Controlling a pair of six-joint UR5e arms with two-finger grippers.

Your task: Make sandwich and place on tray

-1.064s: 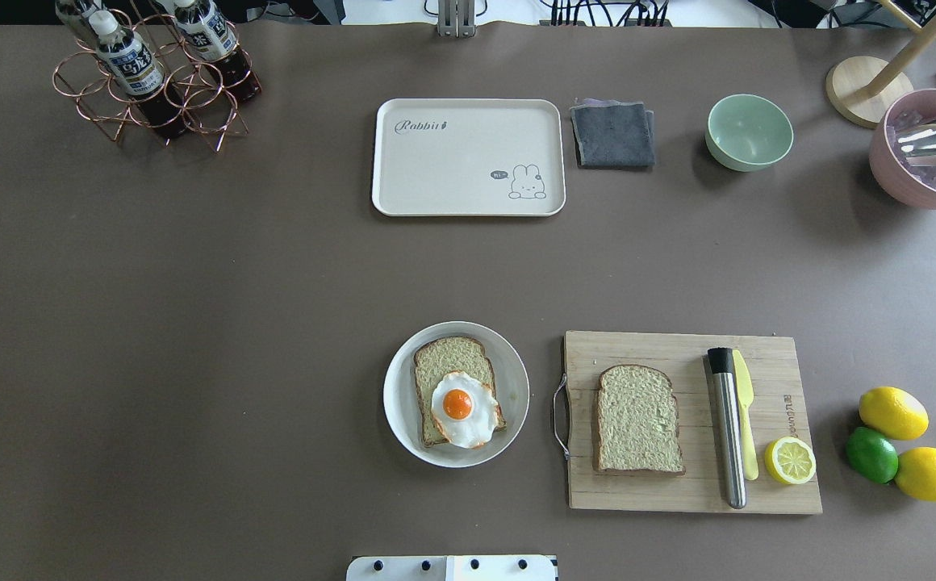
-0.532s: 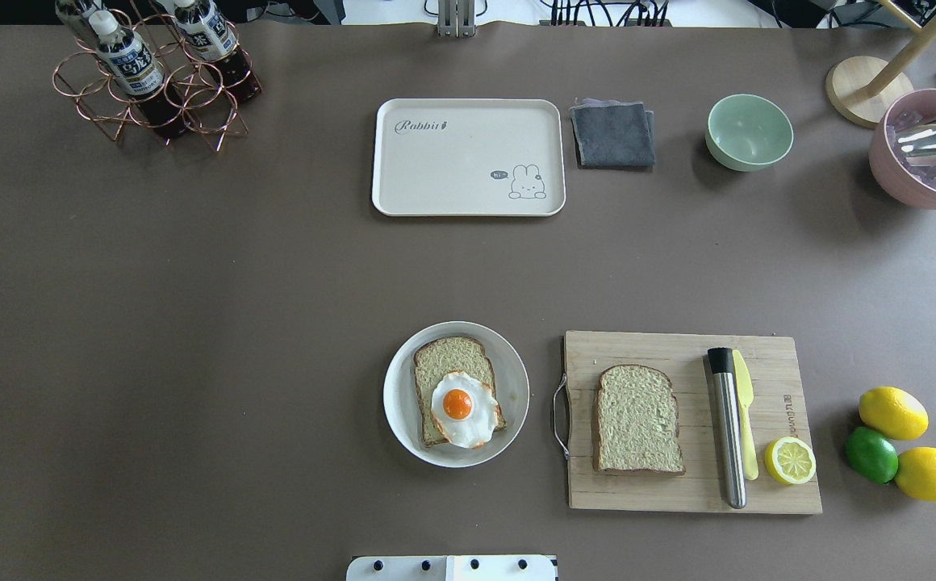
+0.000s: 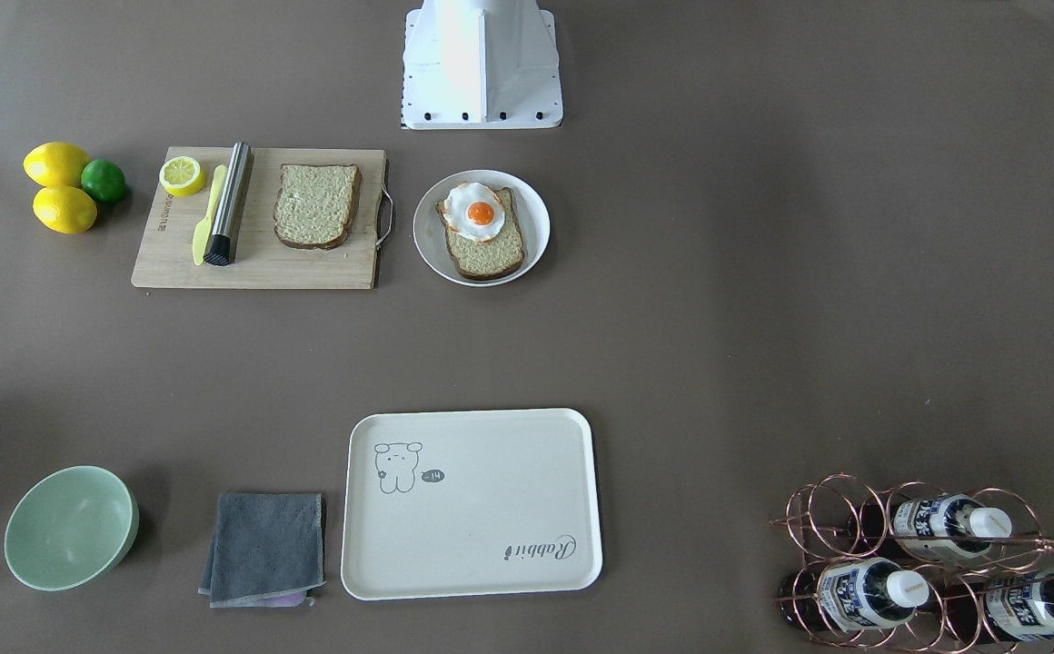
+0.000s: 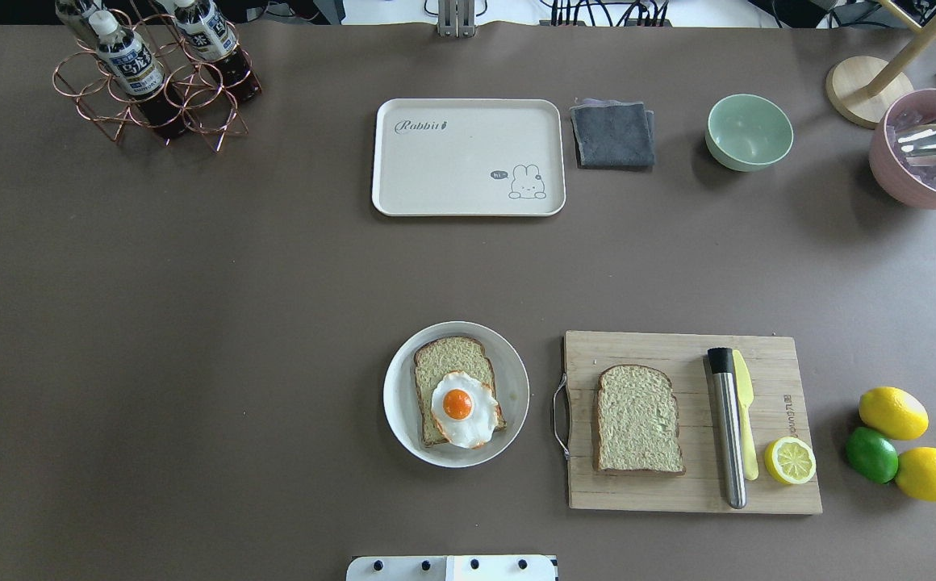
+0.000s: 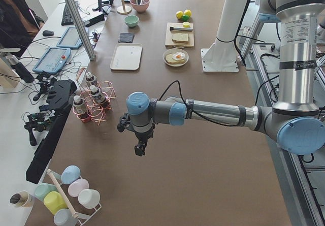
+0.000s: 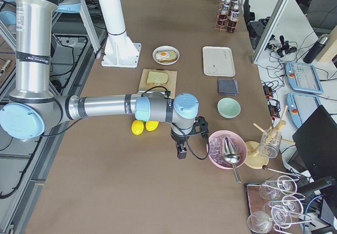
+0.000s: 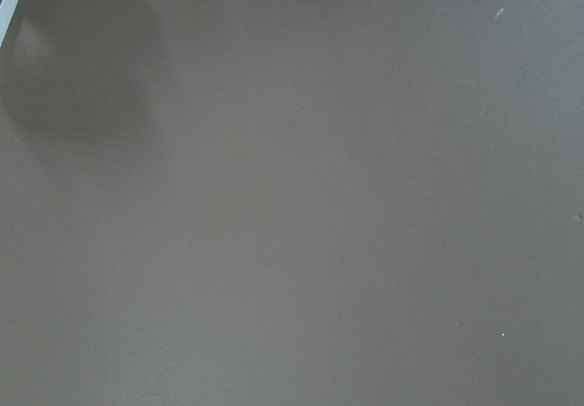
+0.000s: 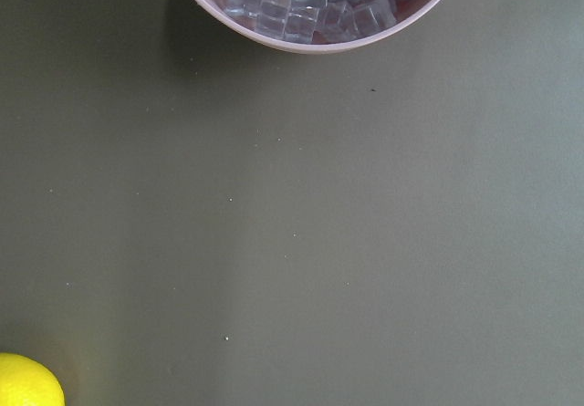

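You had the left gripper (image 5: 139, 147) out past the copper bottle rack (image 5: 94, 104) at the table's left end, over bare mat. Only the side view caught it, so I couldn't tell whether its fingers were apart or together. The tray (image 4: 436, 173) lay at the far middle with nothing on it, long axis across the table. Nearer the robot, the egg-topped bread slice (image 4: 445, 359) sat on the round white plate (image 4: 394, 395). Its long axis ran near-to-far, slightly skewed, domed crust pointing away from the robot. Just right of it, the bare bread slice (image 4: 637, 420) lay flat on the cutting board (image 4: 783, 363), the same way round. The right gripper (image 6: 181, 151) hung between the lemons (image 6: 138, 128) and the pink ice bowl (image 6: 211, 152); its fingers I couldn't tell either. It looked like step one, nothing stacked. The next move would call for lifting the bare slice by its edges and setting it square on the egg, domes matched.
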